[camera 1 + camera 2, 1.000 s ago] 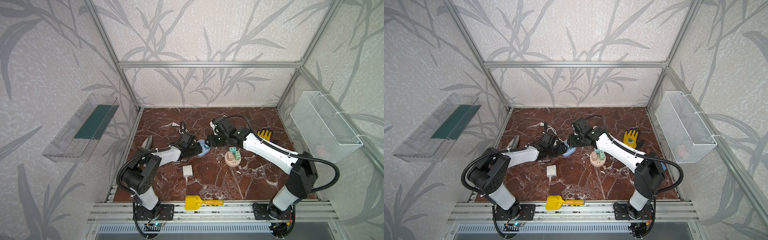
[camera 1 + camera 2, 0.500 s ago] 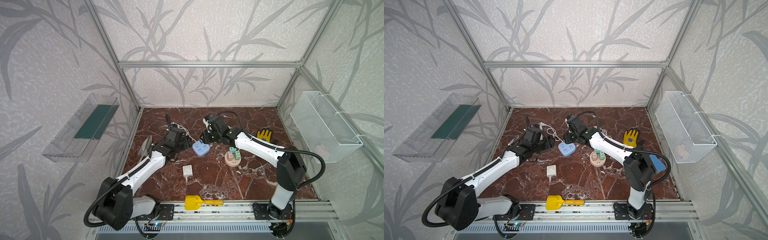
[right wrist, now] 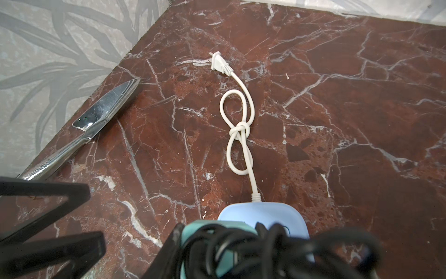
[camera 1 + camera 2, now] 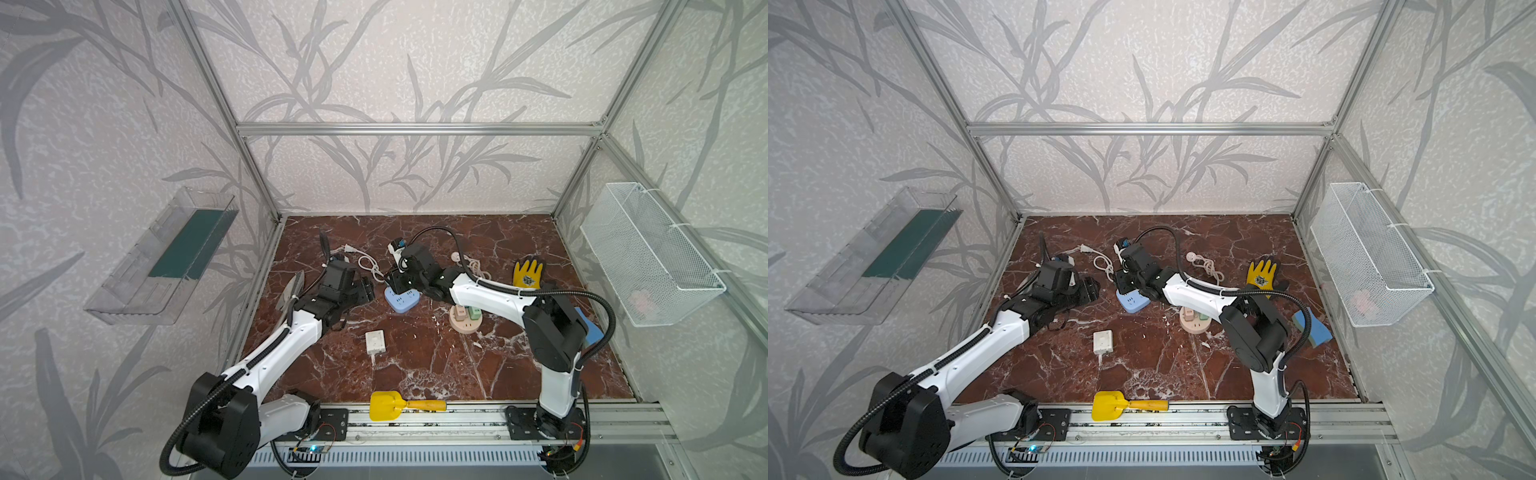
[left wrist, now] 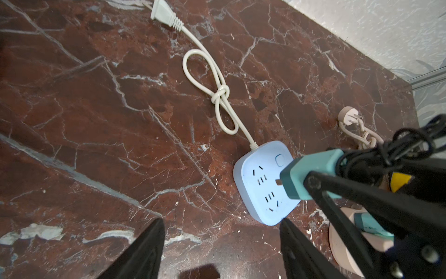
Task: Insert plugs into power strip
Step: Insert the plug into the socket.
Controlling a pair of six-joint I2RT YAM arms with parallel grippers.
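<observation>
Centre of the marble floor (image 4: 415, 365), slightly to the far side: blue power strip (image 5: 263, 186), square with rounded corners, lying flat with its sockets up. Its white cable (image 5: 217, 94), knotted, trails away to the far left. Over the strip: right gripper (image 4: 398, 282), jaws partly closed and clamped on a teal plug (image 5: 311, 169) wound with black cord. The plug is tilted, in the air with its prong clear of the strip's face and its body not seated. Just left of the strip: left gripper (image 4: 365, 291), jaws wide apart with nothing between them, tips clear of the strip. Right of the blue strip and nearer: round pink power strip (image 4: 465, 326) carrying a pink plug (image 4: 459, 312) and a green plug (image 4: 473, 312), both upright. Near-left of centre: white charger block (image 4: 375, 341), lying flat on its own. Left edge: silver utensil (image 3: 103, 113). Right side: yellow glove (image 4: 528, 272). Near rail: yellow shovel (image 4: 399, 405).
</observation>
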